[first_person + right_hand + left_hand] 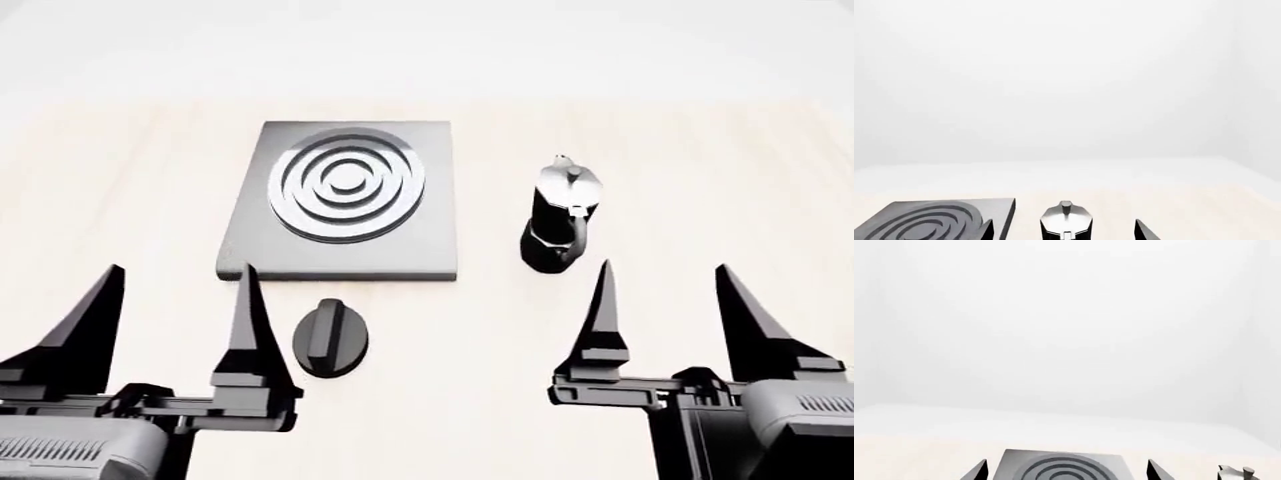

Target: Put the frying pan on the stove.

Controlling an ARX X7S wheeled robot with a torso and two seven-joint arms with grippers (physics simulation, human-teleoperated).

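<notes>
Since the frying pan shows in none of my three views, I judge the task not yet begun: nothing gripped, nothing placed, and the pan must first be found.

Left to right across the head view: my left gripper (pixel 178 300) hangs over the near edge of the bench (pixel 667 150), fingers (pixel 247 320) spread apart and empty. Just beyond and between those tips and the right ones lies a small black knob (pixel 330 338). The stove (pixel 344 200) sits farther out, ahead of my left gripper, its ring burner bare; the left finger tips reach about to its near edge but I cannot tell if they touch. A moka pot (pixel 561 215) stands upright just right of the stove, apart from it. My right gripper (pixel 667 305) is likewise open, holding nothing, with the pot just ahead.

Remaining: locate pan, grasp, carry, set on burner.
</notes>
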